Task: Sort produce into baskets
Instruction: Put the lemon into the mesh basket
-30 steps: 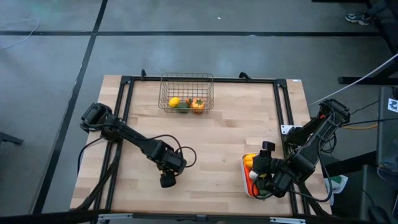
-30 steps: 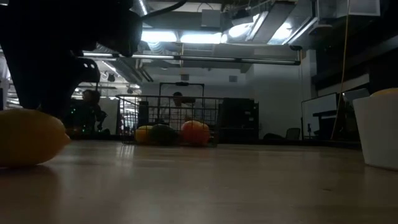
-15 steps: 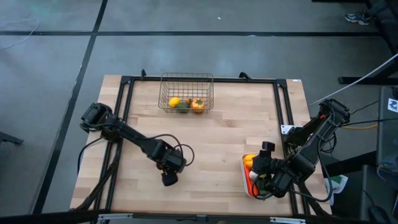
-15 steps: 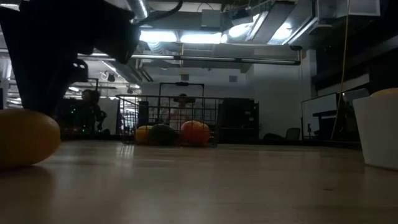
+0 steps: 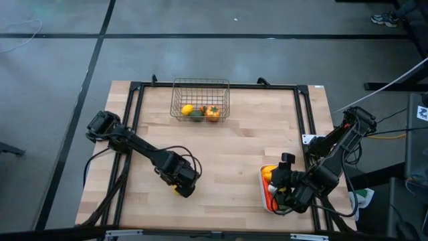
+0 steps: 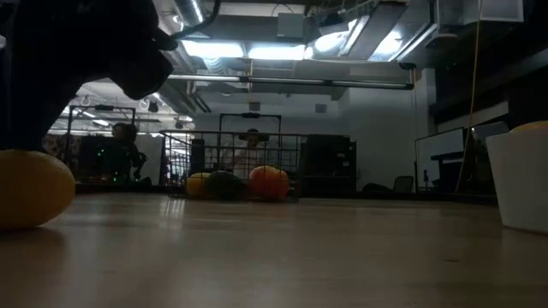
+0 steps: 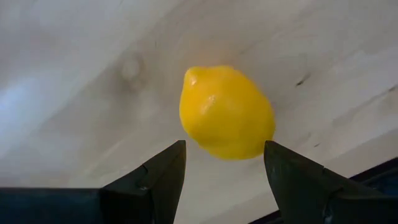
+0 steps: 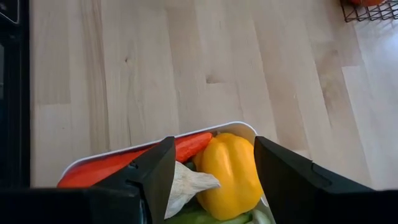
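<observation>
Lemon [image 7: 227,112] lies on the wooden table [image 5: 247,144], well in front of the wire basket [image 5: 200,99] and toward the left arm's side. Left gripper [image 5: 182,190] hangs right over it; in the left wrist view its two fingers [image 7: 152,183] stand apart, partly open, with the lemon just ahead of the gap, and neither finger touches it. Low view shows the same lemon [image 6: 32,188] resting on the table under the dark mass of the arm.

Wire basket sits at the table's far edge and holds a lemon [image 5: 187,110], a dark green piece [image 5: 196,114] and an orange tomato [image 5: 212,112].

White tray [image 5: 265,194] sits far from the basket, at the near right corner. Right gripper [image 5: 281,194] hovers over it, fingers parted, nothing between them. Right wrist view shows a yellow pepper [image 8: 229,168], an orange carrot [image 8: 140,160], white garlic [image 8: 189,186] and some green pieces in the tray.
</observation>
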